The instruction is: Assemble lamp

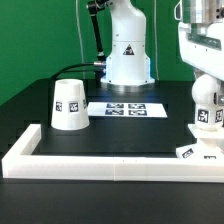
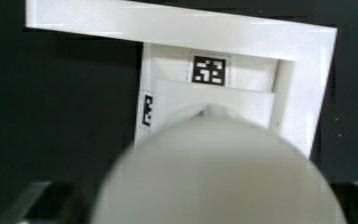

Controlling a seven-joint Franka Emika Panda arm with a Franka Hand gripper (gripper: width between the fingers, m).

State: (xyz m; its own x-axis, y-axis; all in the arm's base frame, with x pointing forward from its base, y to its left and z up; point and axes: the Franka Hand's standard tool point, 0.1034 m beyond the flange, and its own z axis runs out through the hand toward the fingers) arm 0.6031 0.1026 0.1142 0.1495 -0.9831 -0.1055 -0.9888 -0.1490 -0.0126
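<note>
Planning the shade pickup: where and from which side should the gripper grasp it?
Probably the narrow top of the shade, coming from straight above. It stands upright with its wide end down and tapers upward, and nothing is touching it.

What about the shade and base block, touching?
Apart. The exterior view shows the cone shade at its left and the base block at its right, with bare black table between them.

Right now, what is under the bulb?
The white base with a square tag sits below the bulb. The bulb covers the base's middle, so any contact cannot be seen.
</note>
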